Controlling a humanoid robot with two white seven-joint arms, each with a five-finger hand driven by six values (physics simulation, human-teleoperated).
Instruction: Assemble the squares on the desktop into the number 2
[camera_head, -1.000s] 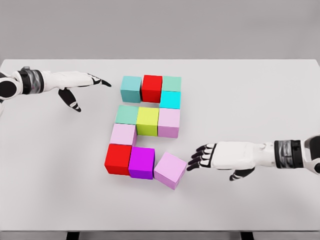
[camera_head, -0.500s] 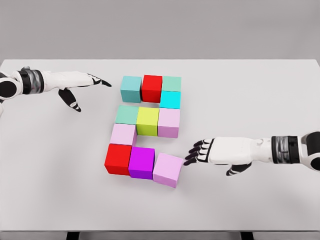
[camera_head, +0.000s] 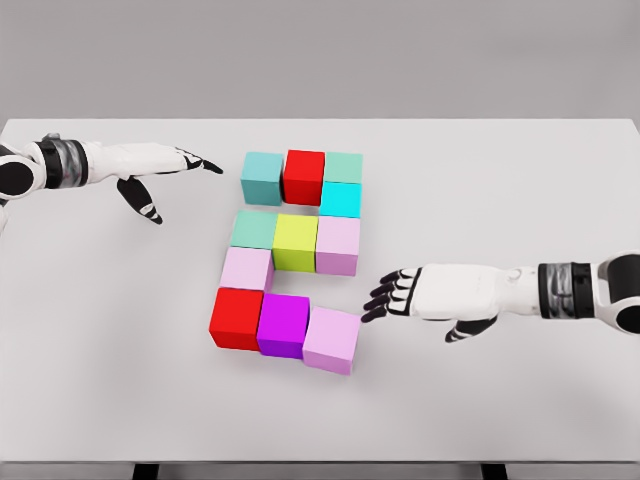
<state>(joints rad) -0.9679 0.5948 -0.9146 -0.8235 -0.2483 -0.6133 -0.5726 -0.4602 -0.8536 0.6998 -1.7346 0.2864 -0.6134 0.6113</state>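
right hand (camera_head: 400, 297), fingers spread and holding nothing, has nudged the pale pink cube (camera_head: 332, 340) square against the purple cube (camera_head: 284, 326), where a second ago it sat skewed. bottom row of the 2 looks closed, so shape seems near done. left hand (camera_head: 155, 165) rests open, well left of purple cube.
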